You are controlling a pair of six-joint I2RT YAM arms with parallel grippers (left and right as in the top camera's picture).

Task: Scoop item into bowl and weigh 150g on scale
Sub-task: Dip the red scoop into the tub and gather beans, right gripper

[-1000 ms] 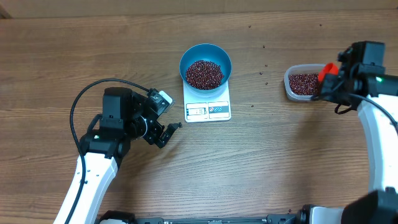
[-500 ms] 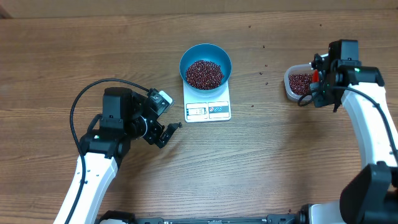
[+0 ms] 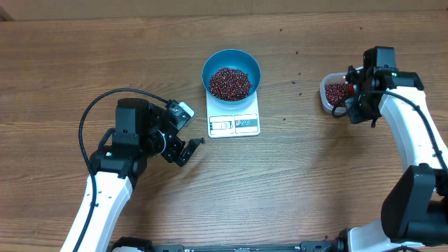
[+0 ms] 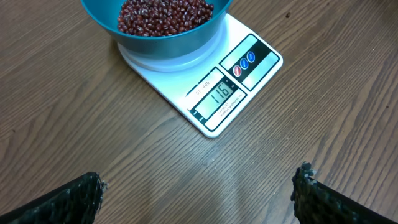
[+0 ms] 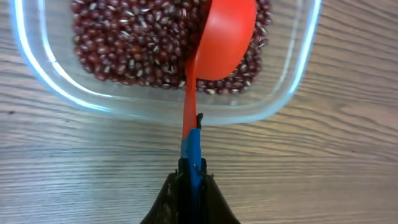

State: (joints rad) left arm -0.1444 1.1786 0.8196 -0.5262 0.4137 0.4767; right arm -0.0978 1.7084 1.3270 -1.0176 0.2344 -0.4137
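Note:
The blue bowl (image 3: 232,64) holds a heap of maroon beans (image 3: 229,82) and stands on the white scale (image 3: 234,123). In the left wrist view the bowl (image 4: 186,43) is at the top and the scale's display (image 4: 216,98) reads 116. My left gripper (image 4: 199,183) is open over bare wood, left of and nearer than the scale. My right gripper (image 5: 191,168) is shut on the blue handle of a red scoop (image 5: 225,37). The scoop's cup lies hollow side down on the beans (image 5: 124,50) in the clear tub (image 5: 292,87).
The clear tub (image 3: 326,98) stands at the right of the table, partly hidden by my right arm (image 3: 378,84). A few stray beans (image 3: 297,73) lie on the wood between the scale and the tub. A black cable (image 3: 105,98) loops beside the left arm.
My right arm has turned and lowered the red scoop onto the beans in the tub. The left arm, bowl and scale have not moved.

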